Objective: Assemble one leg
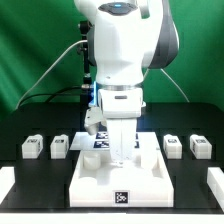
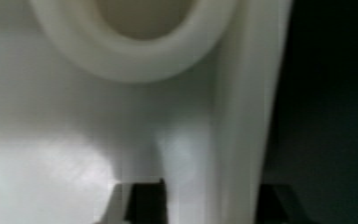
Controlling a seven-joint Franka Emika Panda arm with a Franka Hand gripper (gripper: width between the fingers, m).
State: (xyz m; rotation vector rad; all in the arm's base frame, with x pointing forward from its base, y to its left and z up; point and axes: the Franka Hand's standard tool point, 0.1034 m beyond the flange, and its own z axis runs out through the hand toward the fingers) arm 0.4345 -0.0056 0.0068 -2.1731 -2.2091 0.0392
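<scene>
Four small white legs lie on the black table in the exterior view: two on the left [image 1: 33,147] [image 1: 60,146] and two on the right [image 1: 172,146] [image 1: 200,147]. None is held. The large white panel [image 1: 100,178] lies in the middle. My gripper [image 1: 120,160] reaches straight down onto it. In the wrist view the two dark fingers [image 2: 144,203] stand tight on either side of a white band of the panel [image 2: 215,120], so the gripper [image 2: 215,203] looks shut on it. A round opening in the panel [image 2: 131,25] shows beyond.
White parts of the big tray-like frame show at the exterior view's left edge [image 1: 5,182] and right edge [image 1: 214,184]. A green backdrop stands behind the arm, and cables hang at the left.
</scene>
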